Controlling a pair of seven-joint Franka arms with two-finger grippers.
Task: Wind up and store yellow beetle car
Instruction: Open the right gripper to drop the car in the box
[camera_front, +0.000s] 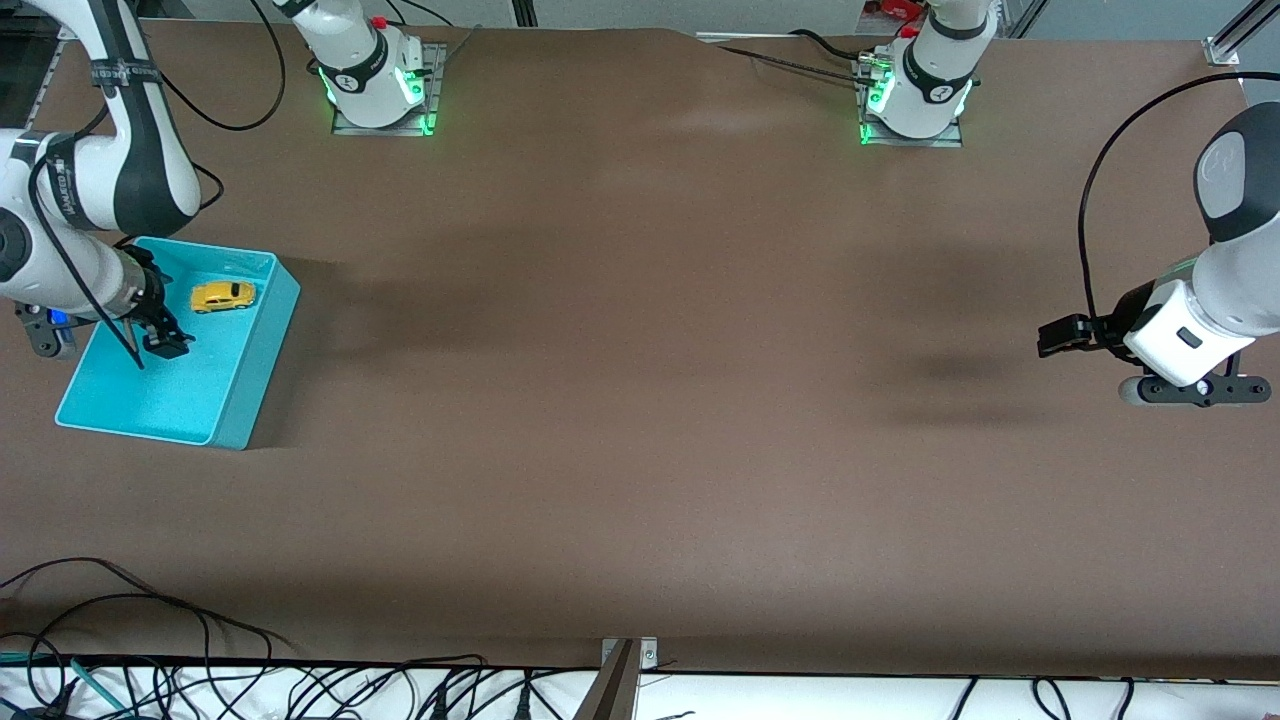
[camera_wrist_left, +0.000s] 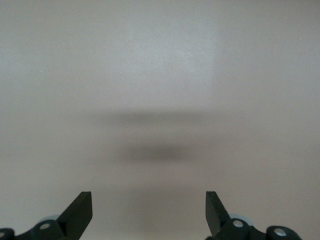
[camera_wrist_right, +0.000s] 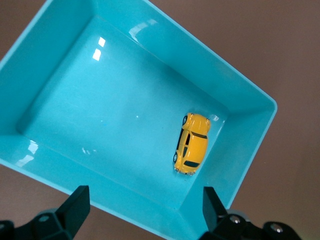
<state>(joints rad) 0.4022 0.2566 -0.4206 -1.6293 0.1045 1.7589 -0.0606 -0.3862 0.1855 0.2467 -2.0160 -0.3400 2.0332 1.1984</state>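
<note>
The yellow beetle car (camera_front: 223, 296) (camera_wrist_right: 192, 143) rests on its wheels inside the turquoise bin (camera_front: 255, 352) (camera_wrist_right: 60, 60), near the bin's corner farthest from the front camera. My right gripper (camera_front: 168, 338) (camera_wrist_right: 145, 210) hangs open over the bin, apart from the car, with nothing between its fingers. My left gripper (camera_front: 1058, 335) (camera_wrist_left: 149, 212) is open and empty above bare brown table at the left arm's end, where that arm waits.
The bin stands at the right arm's end of the brown table (camera_front: 640, 400). Both arm bases (camera_front: 375, 75) (camera_front: 915, 90) sit along the table's edge farthest from the front camera. Cables (camera_front: 200, 670) trail at the edge nearest the camera.
</note>
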